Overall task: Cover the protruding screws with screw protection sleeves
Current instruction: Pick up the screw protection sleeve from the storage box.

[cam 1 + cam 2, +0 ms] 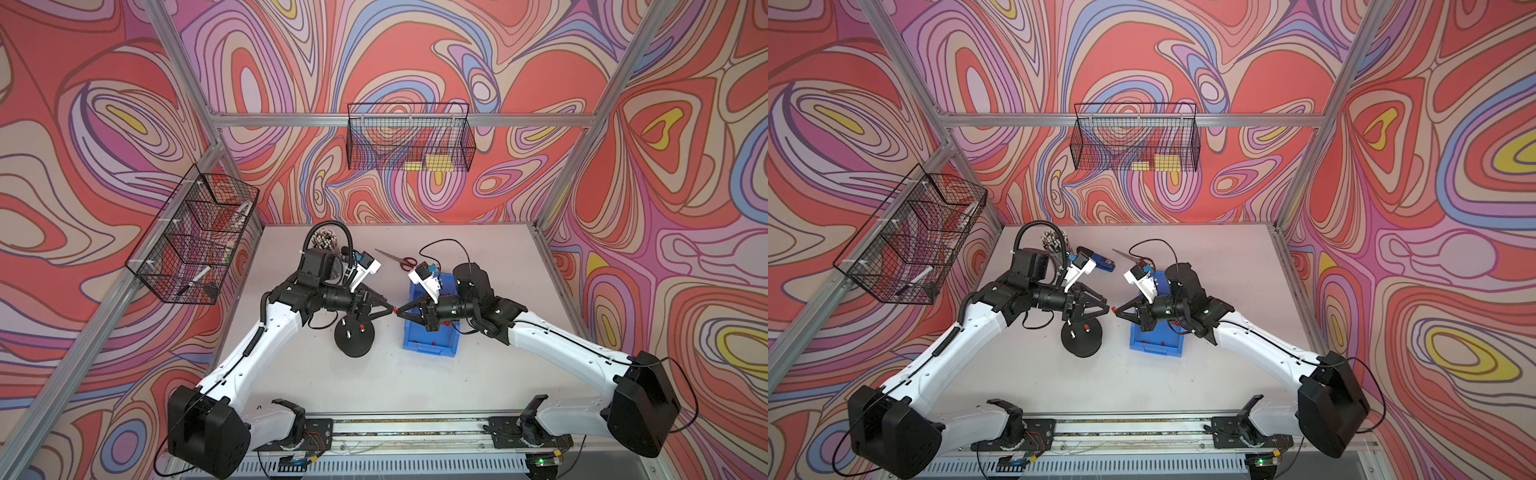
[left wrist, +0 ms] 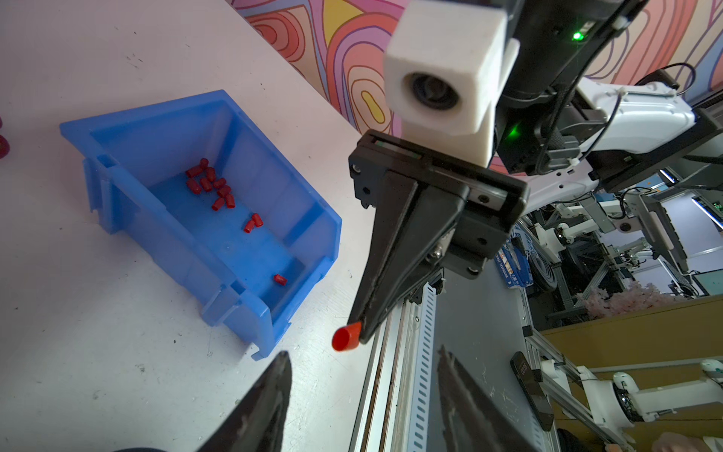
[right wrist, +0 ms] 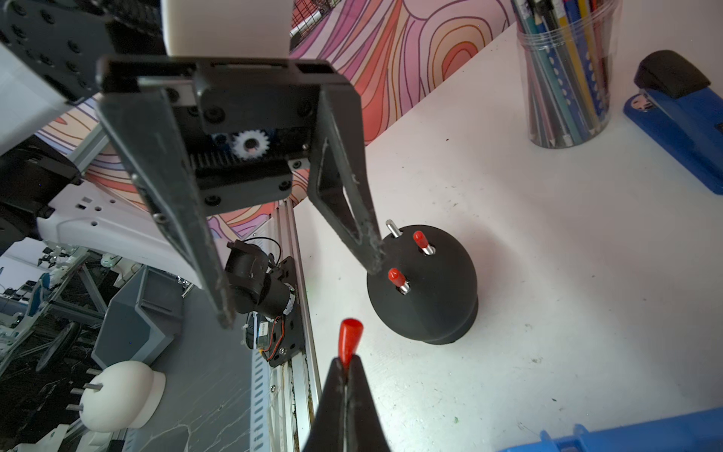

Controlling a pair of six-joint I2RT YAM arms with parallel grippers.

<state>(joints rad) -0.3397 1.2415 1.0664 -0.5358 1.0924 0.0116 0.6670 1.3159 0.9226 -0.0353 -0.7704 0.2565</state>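
a small bright red plastic sleeve is pinched at one end by the closed fingers of the right gripper, in the air between the black round puck-shaped base at mid-table and the blue plastic bin to its right. the left gripper faces it, fingers spread wide, holding nothing. the right wrist view shows the silvery metal studs: two capped red, one bare. the left wrist view shows loose red sleeves inside the bin. in a top view, red-handled scissors lie farther back on the white tabletop. the swirl-patterned walls carry black wire baskets.
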